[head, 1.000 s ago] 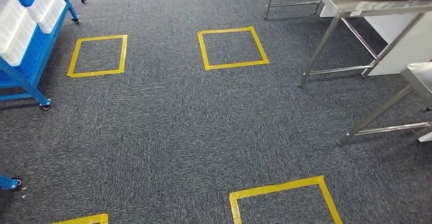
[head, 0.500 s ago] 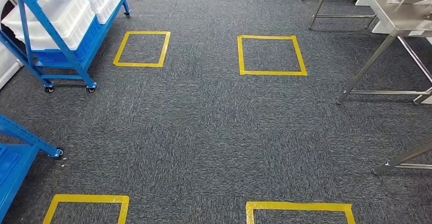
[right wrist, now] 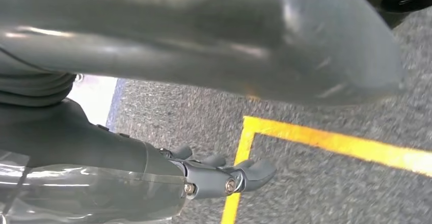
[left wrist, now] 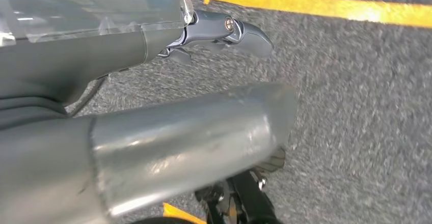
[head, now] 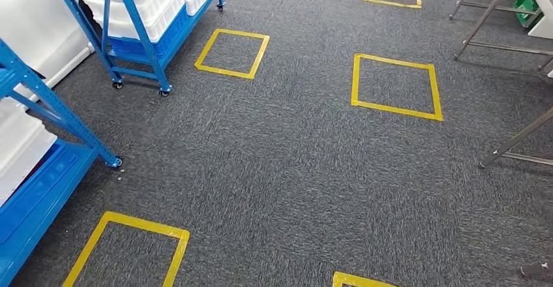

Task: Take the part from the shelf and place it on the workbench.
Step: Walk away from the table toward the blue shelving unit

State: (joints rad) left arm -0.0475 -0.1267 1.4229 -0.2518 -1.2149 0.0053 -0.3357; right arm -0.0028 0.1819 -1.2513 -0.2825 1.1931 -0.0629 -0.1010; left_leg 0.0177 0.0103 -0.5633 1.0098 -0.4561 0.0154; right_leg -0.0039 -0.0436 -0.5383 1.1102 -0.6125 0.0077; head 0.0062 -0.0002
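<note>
Both hands hang over the carpet with nothing in them, left hand and right hand with fingers loosely extended, while the part cannot be made out among the shelf's white bins, so walking in could clip its frame.
</note>
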